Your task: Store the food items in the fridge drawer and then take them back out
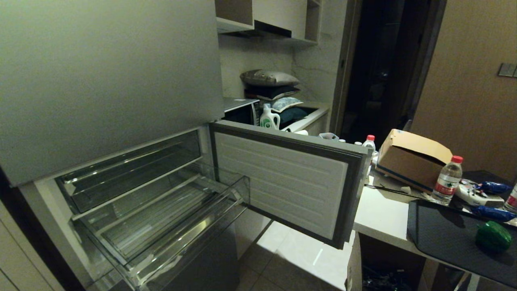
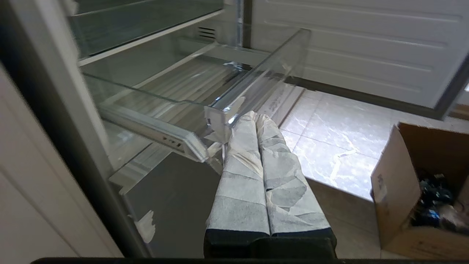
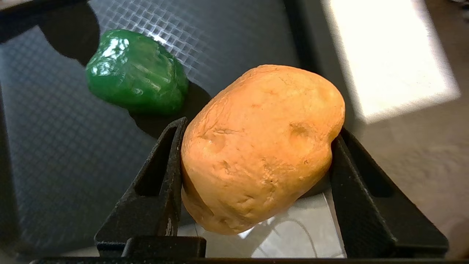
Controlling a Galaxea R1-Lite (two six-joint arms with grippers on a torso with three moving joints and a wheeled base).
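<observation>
While the right end effector (image 3: 256, 154) is clamped on the potato (image 3: 262, 146), fingers pressed to both its sides, the take-out step is nearly finished. The potato hangs clear above the dark mat (image 3: 55, 154), w/ the green pepper (image 3: 135, 71) lying on that mat just beyond it. In the head view the pepper (image 1: 492, 236) sits near the mat's far-right edge on the white desk (image 1: 379, 218); the right arm itself is out of that view. A cardboard box (image 1: 412, 159) and water bottles (image 1: 447, 180) stand further back on the desk.

Left end effector (image 2: 254, 119) is parked, fingers together, holding nothing, tips just beside the front corner of the fridge drawer (image 2: 256, 80).

Fridge drawer (image 1: 161, 214) is pulled out, lower door (image 1: 282, 178) swung open, and no food shows inside it.

Progress, by my read: drawer access done, both items stored, pepper back out on the mat, potato out & about to be put down. Left: carry potato over to drawer & drop it in, same for pepper, then take both back out. Late stage, little of the job remains.
</observation>
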